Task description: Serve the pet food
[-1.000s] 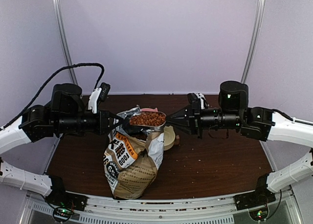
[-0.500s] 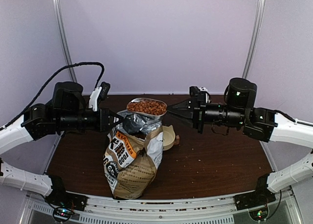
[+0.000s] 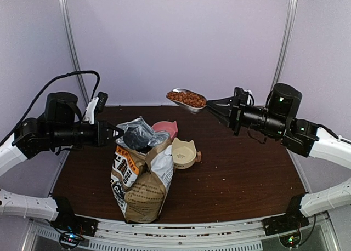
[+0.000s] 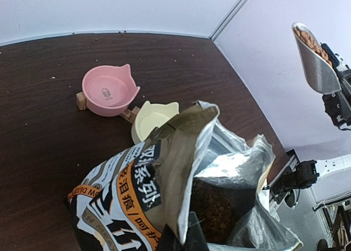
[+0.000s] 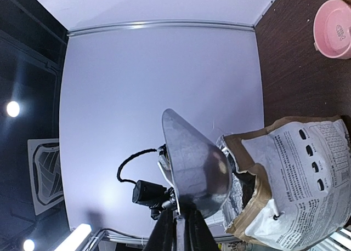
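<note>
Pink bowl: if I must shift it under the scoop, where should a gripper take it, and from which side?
Pinch the pink bowl by its thin upright rim from above, one finger inside and one outside, probably at its far edge: the cream bowl and the bag crowd its near side.

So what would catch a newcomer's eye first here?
The right gripper holds a silver scoop heaped with brown kibble high above the table. Below, the left gripper pinches the rim of an open printed bag, with a pink bowl and a cream bowl on the table just beside it.
</note>
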Controlling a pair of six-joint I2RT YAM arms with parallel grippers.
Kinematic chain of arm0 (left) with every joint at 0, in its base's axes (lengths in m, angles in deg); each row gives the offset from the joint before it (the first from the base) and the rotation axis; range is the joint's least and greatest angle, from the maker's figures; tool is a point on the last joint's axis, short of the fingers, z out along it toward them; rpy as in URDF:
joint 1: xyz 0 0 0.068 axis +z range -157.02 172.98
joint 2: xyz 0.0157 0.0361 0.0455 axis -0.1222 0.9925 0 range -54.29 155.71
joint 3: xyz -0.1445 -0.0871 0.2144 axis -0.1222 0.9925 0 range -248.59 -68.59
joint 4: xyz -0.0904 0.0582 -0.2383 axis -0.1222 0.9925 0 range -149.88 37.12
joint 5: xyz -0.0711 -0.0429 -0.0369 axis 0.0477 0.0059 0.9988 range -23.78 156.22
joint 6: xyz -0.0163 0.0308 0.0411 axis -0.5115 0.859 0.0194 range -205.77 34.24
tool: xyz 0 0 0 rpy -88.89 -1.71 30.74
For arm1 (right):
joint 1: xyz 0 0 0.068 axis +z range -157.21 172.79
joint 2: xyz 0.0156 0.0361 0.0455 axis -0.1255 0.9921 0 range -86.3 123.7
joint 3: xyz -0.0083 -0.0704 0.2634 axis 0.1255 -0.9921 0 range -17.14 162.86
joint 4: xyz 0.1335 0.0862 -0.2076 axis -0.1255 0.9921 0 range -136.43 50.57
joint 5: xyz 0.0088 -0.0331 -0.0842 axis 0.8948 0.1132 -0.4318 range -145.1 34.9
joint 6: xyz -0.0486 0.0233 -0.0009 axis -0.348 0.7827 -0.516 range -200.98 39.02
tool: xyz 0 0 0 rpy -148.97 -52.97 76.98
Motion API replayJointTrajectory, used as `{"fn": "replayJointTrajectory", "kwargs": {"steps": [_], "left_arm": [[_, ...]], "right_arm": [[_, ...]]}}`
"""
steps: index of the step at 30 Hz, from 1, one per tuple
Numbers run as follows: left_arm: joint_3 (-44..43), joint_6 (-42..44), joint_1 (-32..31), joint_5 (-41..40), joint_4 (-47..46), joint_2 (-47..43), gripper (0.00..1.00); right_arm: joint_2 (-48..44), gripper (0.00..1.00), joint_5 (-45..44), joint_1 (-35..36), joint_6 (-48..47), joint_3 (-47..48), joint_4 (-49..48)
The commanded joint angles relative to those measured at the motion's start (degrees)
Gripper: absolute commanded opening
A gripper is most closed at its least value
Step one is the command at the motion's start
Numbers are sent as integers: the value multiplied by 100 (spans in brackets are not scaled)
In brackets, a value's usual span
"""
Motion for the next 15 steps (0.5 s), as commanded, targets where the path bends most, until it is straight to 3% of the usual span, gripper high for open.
{"fn": "replayJointTrajectory", "kwargs": {"steps": [1, 15], "left_arm": [[-175, 206, 252, -791, -397, -386, 0], [-470, 344, 265, -1176, 196, -920, 0]], "right_arm": [[-182, 0, -230, -304, -64, -285, -92], [238, 0, -379, -609, -103, -1431, -399]]}}
